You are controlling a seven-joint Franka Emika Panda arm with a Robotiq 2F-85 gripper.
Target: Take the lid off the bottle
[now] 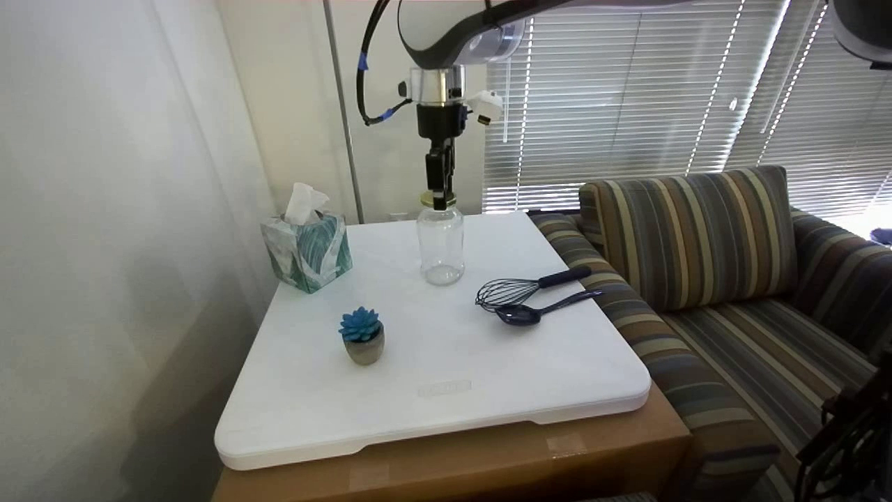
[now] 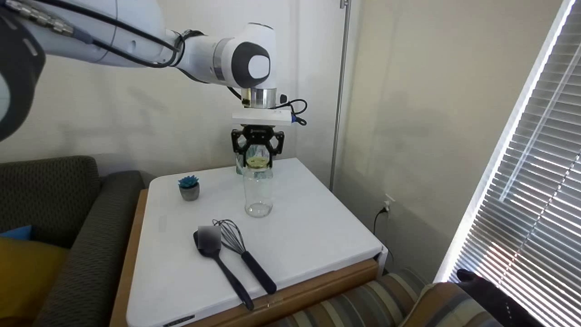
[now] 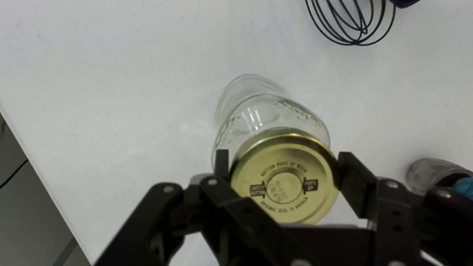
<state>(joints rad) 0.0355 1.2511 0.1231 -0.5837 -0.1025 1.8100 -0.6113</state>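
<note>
The bottle, a clear glass jar (image 1: 441, 244), stands upright on the white table in both exterior views (image 2: 258, 193). The lid (image 2: 257, 162), a flat gold-yellow disc, sits on its mouth. In the wrist view the lid (image 3: 284, 184) faces the camera with printed text, and the glass body (image 3: 273, 111) shows behind it. My gripper (image 2: 258, 165) points straight down over the bottle. Its two black fingers lie against opposite sides of the lid's rim, with no clear gap in the wrist view (image 3: 283, 164). In an exterior view the fingers (image 1: 440, 204) hide part of the lid.
A teal tissue box (image 1: 313, 252) stands beside the wall. A small pot with a blue succulent (image 1: 363, 336) is nearer the table's front. A black whisk (image 1: 512, 291) and a dark spoon (image 1: 523, 315) lie by the table edge along the striped sofa (image 1: 627, 335).
</note>
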